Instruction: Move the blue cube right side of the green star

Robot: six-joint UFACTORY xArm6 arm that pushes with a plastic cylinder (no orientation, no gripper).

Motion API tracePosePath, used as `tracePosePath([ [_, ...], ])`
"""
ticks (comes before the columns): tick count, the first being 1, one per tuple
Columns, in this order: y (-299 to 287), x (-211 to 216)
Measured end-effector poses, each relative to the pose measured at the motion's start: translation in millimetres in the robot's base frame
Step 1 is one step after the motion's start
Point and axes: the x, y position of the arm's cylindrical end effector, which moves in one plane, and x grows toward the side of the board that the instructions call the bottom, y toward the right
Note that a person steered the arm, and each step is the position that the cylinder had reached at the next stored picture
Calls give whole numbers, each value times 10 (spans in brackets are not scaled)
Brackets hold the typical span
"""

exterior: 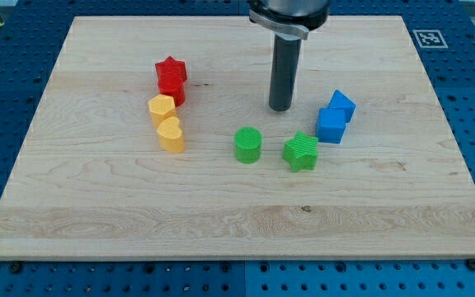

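Blue cube (331, 126), light, rigid, likely slides easily on desk (221, 214); push its side face; gripless tool, my tip (280, 107) holds nothing, left of it.

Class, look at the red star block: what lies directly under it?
The red star sits on the board, behind another red block. That nearer block's front shows; its top face and round shape are visible too. My tip is well off to the view's right.

Board (221, 206): pale wood, smooth, matt grain. Blocks, e.g. blue cube (331, 125): ribbed matt plastic. Rod (282, 70): dark, slightly glossy.
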Motion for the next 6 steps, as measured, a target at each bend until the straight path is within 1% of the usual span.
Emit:
tracePosePath([
  [1, 114, 171],
  [4, 737, 133],
  [6, 747, 397],
])
